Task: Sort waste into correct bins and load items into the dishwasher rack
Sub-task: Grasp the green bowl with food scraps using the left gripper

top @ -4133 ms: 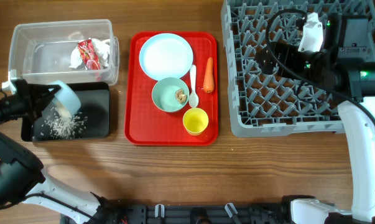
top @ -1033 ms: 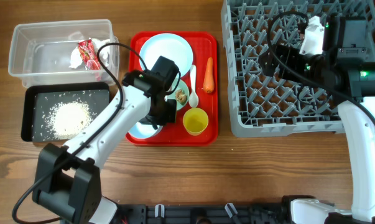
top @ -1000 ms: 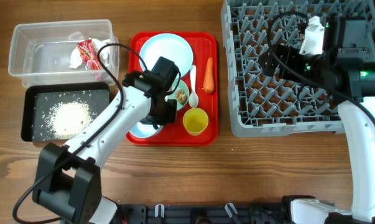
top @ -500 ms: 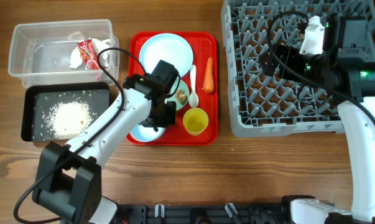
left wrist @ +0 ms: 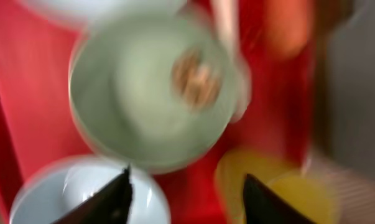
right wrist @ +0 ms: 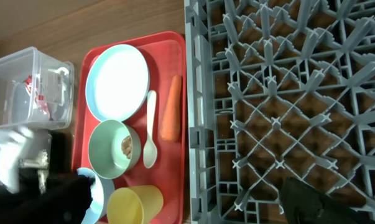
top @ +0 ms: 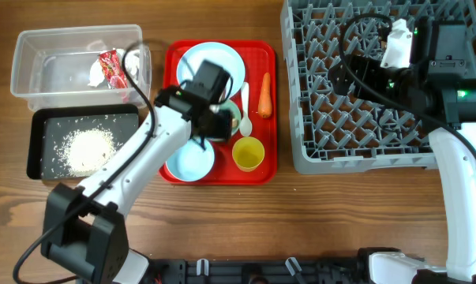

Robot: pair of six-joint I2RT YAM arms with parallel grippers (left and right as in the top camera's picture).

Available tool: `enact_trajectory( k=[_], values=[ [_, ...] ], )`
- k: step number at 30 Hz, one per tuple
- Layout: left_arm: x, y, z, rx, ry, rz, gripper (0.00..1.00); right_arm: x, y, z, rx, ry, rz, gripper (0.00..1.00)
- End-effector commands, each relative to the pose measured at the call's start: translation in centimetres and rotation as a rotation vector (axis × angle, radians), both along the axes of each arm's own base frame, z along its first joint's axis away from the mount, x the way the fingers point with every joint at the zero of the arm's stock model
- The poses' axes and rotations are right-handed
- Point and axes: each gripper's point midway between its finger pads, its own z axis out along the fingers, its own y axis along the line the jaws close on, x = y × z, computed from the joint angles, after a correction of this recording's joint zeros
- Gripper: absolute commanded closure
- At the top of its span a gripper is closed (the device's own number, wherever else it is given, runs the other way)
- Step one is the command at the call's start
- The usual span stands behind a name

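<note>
My left gripper [top: 215, 126] hovers open and empty over the near rim of the mint-green bowl [left wrist: 150, 93], which holds a brown food scrap [left wrist: 196, 74]. The pale blue bowl [top: 189, 158] stands free on the red tray's front left, beside the yellow cup [top: 248, 153]. The arm partly covers the pale blue plate [top: 210, 63]. The white spoon [top: 245, 106] and orange carrot [top: 264, 93] lie to the right. The clear tub [top: 32, 75] holds the wrapper [top: 111, 67] and tissue [top: 95, 72]. Rice [top: 86, 150] lies in the black tub [top: 123, 126]. My right gripper [top: 344, 79] hangs open over the grey rack [top: 364, 142].
The red tray [top: 174, 177] sits between the two tubs on the left and the rack on the right. Bare wooden table [top: 301, 221] runs along the front. The left arm stretches diagonally across the tray's left edge.
The left gripper has opened and let go of the pale blue bowl on the tray's front left. It has moved back toward the mint-green bowl. The right arm has not moved.
</note>
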Motion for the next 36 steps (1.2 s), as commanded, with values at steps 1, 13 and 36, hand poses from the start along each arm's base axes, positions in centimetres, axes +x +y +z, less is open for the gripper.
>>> enact_trajectory(
  k=[1, 13, 36],
  values=[
    [3.8, -1.3, 2.5, -0.017, -0.182, -0.061, 0.39, 0.2, 0.0, 0.2, -0.009, -0.005, -0.006, 0.0],
    [4.6, 2.7, -1.8, 0.026, -0.04, 0.054, 0.62, 0.1, 0.0, 0.2, -0.009, -0.001, -0.005, 0.0],
    [3.0, -4.2, -6.9, -0.024, 0.017, -0.252, 0.63, 0.2, -0.1, 0.2, -0.012, -0.005, -0.008, 0.0]
  ],
)
